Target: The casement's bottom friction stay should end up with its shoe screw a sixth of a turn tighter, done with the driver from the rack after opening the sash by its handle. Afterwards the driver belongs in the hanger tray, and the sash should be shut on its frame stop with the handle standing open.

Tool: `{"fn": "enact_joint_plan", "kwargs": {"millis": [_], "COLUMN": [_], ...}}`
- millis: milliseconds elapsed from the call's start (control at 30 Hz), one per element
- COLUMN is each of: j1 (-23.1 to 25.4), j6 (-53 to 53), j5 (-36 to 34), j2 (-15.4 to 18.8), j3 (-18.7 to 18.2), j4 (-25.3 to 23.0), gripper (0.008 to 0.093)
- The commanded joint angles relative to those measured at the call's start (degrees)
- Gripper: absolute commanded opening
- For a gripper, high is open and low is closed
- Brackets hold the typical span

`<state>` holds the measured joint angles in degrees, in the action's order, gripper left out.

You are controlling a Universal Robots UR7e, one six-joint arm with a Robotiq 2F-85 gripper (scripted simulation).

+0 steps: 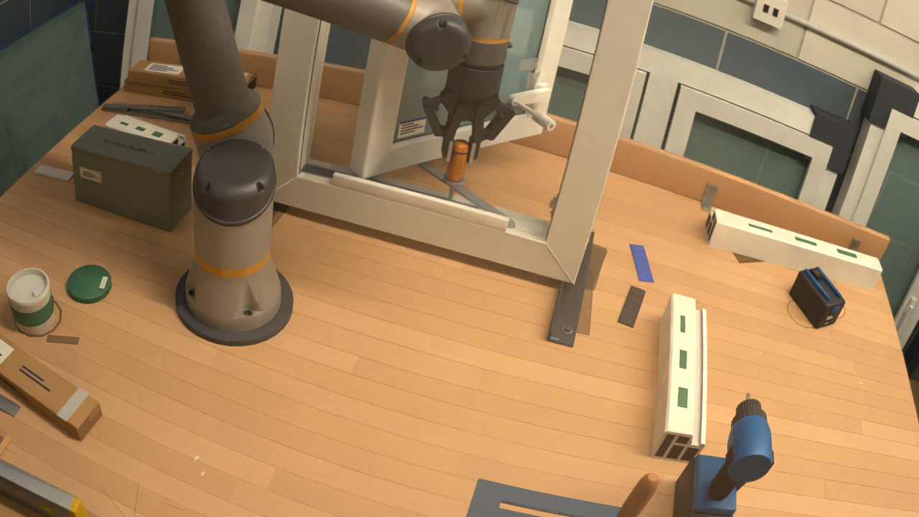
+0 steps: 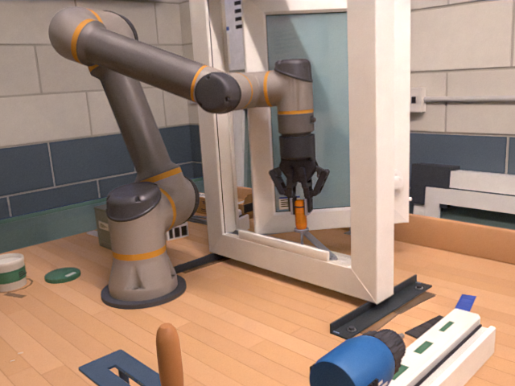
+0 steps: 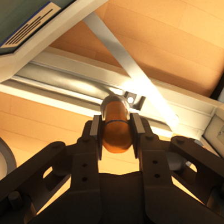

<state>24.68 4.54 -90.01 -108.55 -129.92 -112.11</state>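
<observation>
Inside the white casement frame [image 1: 578, 148] at the back of the bench, the sash [image 1: 411, 96] stands swung open with its handle [image 1: 533, 109] sticking out. I hold the orange-handled driver [image 1: 457, 161] upright in my closed gripper [image 1: 461, 149], its tip down on the grey friction stay [image 1: 459, 193] along the frame's bottom rail. The wrist camera shows the driver handle [image 3: 116, 126] clamped in my gripper [image 3: 116, 131], standing over the stay's shoe [image 3: 133, 100]. The screw is hidden under the driver.
The frame's right upright and the open sash close in around the arm. A blue drill [image 1: 745, 444] stands on its battery base at the near right, beside a dark tray [image 1: 533, 501] and a wooden peg [image 1: 639, 495]. White profile offcuts [image 1: 681, 373] lie right.
</observation>
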Motion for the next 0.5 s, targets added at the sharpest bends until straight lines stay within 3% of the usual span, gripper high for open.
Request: {"fn": "enact_joint_plan", "kwargs": {"millis": [0,467], "j1": [0.0,0.0], "j6": [-0.2,-0.9], "j5": [0.0,0.0], "j2": [0.2,0.2], "j3": [-0.2,-0.2], "j4": [0.3,0.3], "gripper": [0.008,0.008]}}
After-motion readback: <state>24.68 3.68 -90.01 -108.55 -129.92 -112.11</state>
